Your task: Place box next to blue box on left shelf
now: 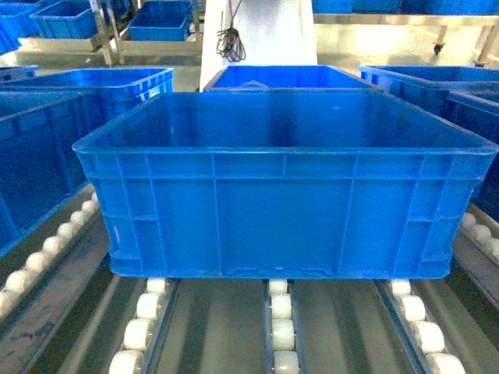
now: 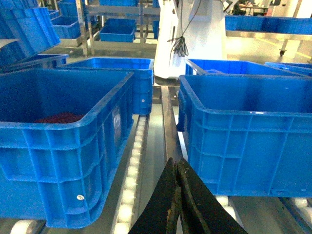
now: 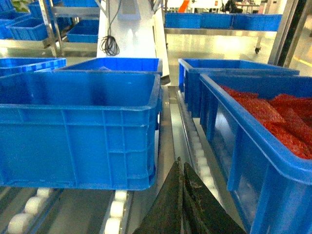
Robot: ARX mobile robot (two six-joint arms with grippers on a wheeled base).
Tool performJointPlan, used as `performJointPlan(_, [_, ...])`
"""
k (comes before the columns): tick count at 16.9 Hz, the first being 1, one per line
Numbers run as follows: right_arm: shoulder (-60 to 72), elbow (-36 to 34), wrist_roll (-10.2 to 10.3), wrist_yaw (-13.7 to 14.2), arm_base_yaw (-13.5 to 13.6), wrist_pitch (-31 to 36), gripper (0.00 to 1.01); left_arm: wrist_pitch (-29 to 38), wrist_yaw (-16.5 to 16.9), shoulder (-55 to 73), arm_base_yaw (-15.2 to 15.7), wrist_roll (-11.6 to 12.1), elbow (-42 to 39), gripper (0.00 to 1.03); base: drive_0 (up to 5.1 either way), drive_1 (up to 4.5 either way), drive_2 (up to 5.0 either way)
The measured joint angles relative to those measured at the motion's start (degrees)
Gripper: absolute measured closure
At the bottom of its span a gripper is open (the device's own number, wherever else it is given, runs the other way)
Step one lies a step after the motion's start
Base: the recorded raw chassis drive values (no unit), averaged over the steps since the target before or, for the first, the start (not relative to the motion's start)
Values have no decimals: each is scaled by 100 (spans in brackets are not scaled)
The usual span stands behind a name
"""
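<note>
The box point(image 1: 284, 187), a large wide bright-blue crate with ribbed walls, rests empty on the left shelf point(image 1: 218, 327), a silver rack with tracks of white rollers. It also shows in the left wrist view as the box point(image 2: 248, 126) and in the right wrist view as the box point(image 3: 78, 126). A blue box point(image 1: 39, 156) stands just to its left, a narrow gap apart. My left gripper point(image 2: 175, 163) is shut and empty, low over the gap between the two. My right gripper point(image 3: 181, 163) is shut and empty, just off the box's right corner. Neither gripper appears in the head view.
The left neighbour crate point(image 2: 58, 146) holds dark red material. On the right, a blue crate point(image 3: 263, 146) full of red pieces sits close by. More blue crates point(image 1: 281, 78) stand behind. A white column with a hanging black cable point(image 1: 230, 39) rises at the back.
</note>
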Motion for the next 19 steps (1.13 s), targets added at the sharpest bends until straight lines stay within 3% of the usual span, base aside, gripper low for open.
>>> performJointPlan(2, [0,0,-9,2,0,52,98,28,2,0,0,0,0,101,0,0,0])
performJointPlan(9, [0,0,-7,2,0,57,4,33,0,0,0,0,0,8,0,0,0])
performJointPlan(10, [0,0,-7,2,0,57,3,33,0,0,0,11,0,4,0,0,0])
performJointPlan(19, [0,0,-7,2,0,57,3,33,0,0,0,17,0,5,0,0,0])
